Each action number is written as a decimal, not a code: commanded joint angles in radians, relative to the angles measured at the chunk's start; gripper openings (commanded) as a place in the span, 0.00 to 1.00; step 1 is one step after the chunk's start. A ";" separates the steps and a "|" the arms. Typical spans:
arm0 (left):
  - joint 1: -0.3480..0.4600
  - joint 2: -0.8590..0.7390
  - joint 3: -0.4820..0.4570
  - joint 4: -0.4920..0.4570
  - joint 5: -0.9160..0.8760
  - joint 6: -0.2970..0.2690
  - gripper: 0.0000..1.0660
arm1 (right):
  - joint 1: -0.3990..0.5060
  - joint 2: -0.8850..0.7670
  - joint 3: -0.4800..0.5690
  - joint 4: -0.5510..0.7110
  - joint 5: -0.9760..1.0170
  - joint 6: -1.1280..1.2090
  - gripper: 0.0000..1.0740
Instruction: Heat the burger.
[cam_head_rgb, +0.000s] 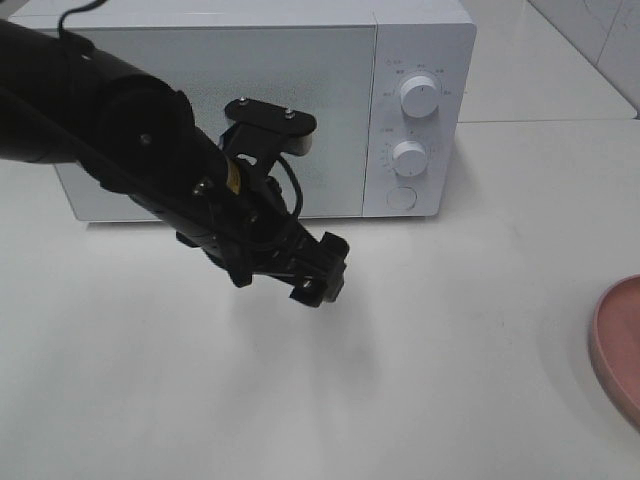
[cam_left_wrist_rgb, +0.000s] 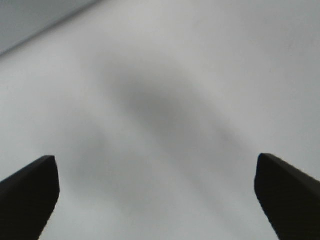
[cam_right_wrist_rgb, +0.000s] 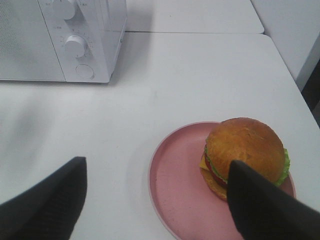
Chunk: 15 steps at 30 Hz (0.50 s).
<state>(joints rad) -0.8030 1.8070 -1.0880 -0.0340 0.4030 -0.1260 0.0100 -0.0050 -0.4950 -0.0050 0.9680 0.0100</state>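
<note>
Honestly, with the microwave door closed, the left tool gaping empty over the counter, and the right tool wide, empty above the burger on the plate, a careless grab could squash the bun.

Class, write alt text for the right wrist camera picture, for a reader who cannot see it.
A burger with a glossy brown bun sits on a pink plate on a white table. The right gripper hangs open above the plate's near side, its two dark fingers in the foreground. A white microwave with its door shut stands farther back.
</note>
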 joint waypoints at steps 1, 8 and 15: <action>-0.006 -0.048 0.002 -0.020 0.148 -0.007 0.94 | -0.006 -0.025 0.001 -0.003 -0.008 0.001 0.68; 0.042 -0.172 0.002 -0.094 0.480 -0.006 0.94 | -0.006 -0.025 0.001 -0.003 -0.008 0.001 0.68; 0.185 -0.273 0.002 -0.127 0.592 0.013 0.94 | -0.006 -0.025 0.001 -0.003 -0.008 0.001 0.68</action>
<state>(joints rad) -0.6490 1.5620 -1.0880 -0.1530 0.9620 -0.1200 0.0100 -0.0050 -0.4950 -0.0050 0.9680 0.0100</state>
